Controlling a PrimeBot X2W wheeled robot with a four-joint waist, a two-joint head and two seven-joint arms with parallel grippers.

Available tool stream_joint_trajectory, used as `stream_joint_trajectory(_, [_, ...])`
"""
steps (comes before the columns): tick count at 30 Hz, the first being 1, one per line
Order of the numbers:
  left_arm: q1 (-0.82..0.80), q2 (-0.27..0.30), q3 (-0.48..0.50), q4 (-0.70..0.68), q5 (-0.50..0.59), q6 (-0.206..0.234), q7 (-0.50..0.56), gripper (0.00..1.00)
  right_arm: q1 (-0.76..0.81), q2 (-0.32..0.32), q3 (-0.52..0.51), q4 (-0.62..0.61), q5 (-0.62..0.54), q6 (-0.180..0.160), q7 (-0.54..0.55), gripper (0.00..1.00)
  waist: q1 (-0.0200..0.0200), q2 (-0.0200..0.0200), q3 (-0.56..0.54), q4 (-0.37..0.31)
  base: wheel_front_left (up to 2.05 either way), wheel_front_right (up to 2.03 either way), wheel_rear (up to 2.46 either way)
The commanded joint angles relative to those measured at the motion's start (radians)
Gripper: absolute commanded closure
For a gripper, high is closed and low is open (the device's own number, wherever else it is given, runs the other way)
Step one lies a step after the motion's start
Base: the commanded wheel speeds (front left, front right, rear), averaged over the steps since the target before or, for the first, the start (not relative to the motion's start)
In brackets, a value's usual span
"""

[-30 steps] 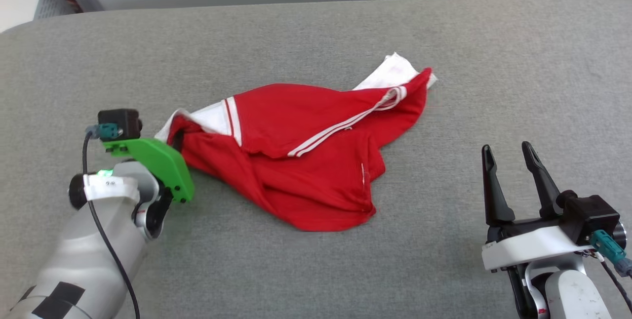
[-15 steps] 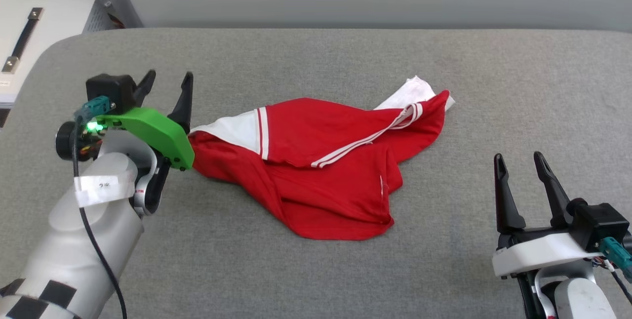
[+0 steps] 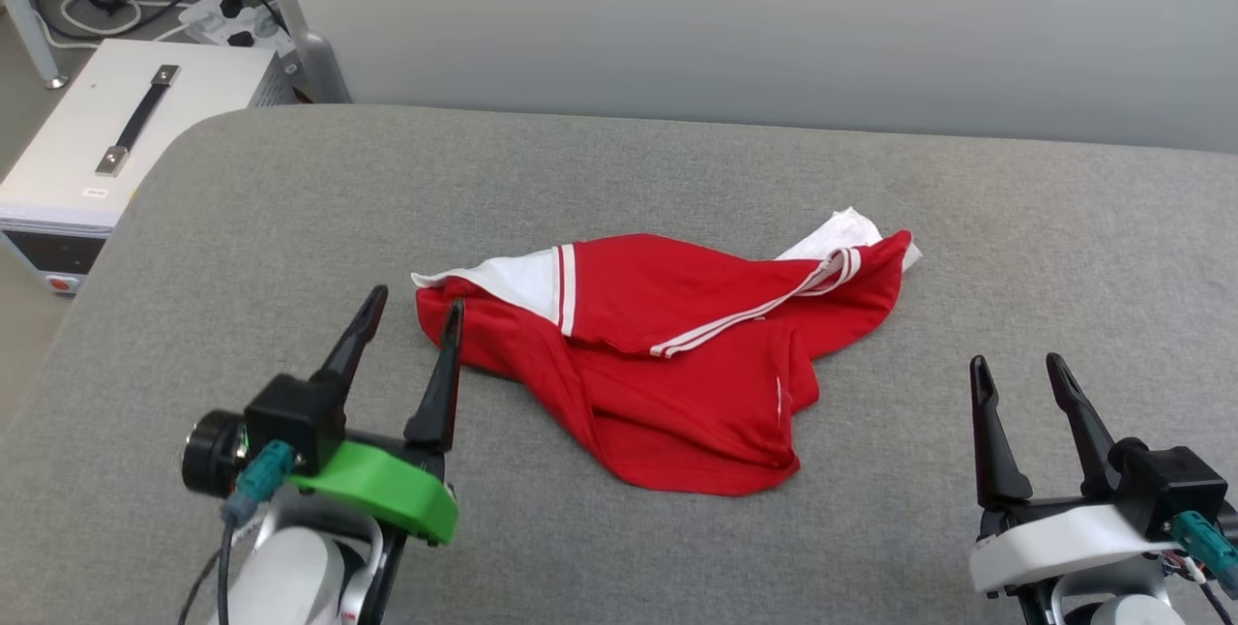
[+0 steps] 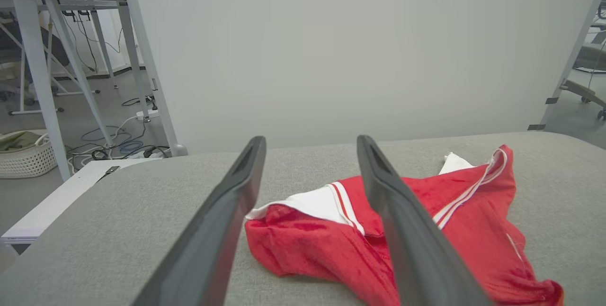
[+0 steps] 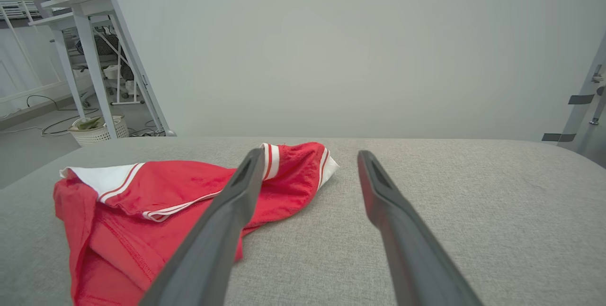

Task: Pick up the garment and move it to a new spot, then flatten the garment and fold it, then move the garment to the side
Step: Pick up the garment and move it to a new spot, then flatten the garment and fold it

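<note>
While garment (image 3: 677, 364) lies crumpled on grey surface (image 3: 677, 180), left gripper (image 3: 417, 299) released beside it, right gripper (image 3: 1017, 362) released

The garment (image 3: 677, 383) lies crumpled and folded over itself, so its front is hidden, and the far white sleeve (image 3: 843, 228) is mostly behind red cloth. In the wrist views a finger (image 4: 402, 230) of the left gripper (image 4: 311, 139) and one finger (image 5: 222, 230) of the right gripper (image 5: 307, 152) each cover a strip of it, and the bottom edge cuts off its near part. The label on the white box (image 3: 87, 151) is too small to read.
</note>
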Motion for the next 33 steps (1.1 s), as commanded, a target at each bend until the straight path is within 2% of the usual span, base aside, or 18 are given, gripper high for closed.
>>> stream_joint_trajectory(1, [0.041,-0.018,0.018,-0.012,0.024,-0.01,-0.003,0.0,0.018,-0.002,0.003,-0.001,0.003,-0.001,-0.006,0.0,0.0,0.0,-0.017,0.009,0.0,0.0,0.0])
stream_joint_trajectory(11, [0.165,-0.141,0.127,-0.046,0.122,-0.069,-0.003,0.0,0.046,-0.001,0.012,0.002,0.01,-0.001,-0.006,0.0,0.0,0.0,-0.032,0.014,0.0,0.0,0.0])
stream_joint_trajectory(18, [0.163,-0.177,0.172,-0.043,0.173,-0.111,-0.003,0.0,0.048,-0.004,0.021,0.003,0.009,-0.001,-0.006,0.0,0.0,0.0,-0.028,0.024,0.0,0.0,0.0])
stream_joint_trajectory(22, [0.154,-0.195,0.188,-0.039,0.191,-0.125,-0.003,0.0,0.034,-0.039,0.084,0.009,0.004,-0.001,0.013,0.0,0.0,0.0,-0.013,0.04,0.0,0.0,0.0])
stream_joint_trajectory(26, [0.144,-0.211,0.195,-0.028,0.204,-0.135,-0.003,0.0,-0.015,-0.11,0.216,0.004,0.028,-0.001,0.157,0.0,0.0,0.0,0.015,0.064,0.0,0.0,0.0])
stream_joint_trajectory(33, [0.112,-0.243,0.198,0.001,0.202,-0.148,-0.003,0.0,-0.16,-0.25,0.496,0.009,0.149,-0.001,0.49,0.0,0.0,0.0,0.068,0.132,0.0,0.0,0.0])
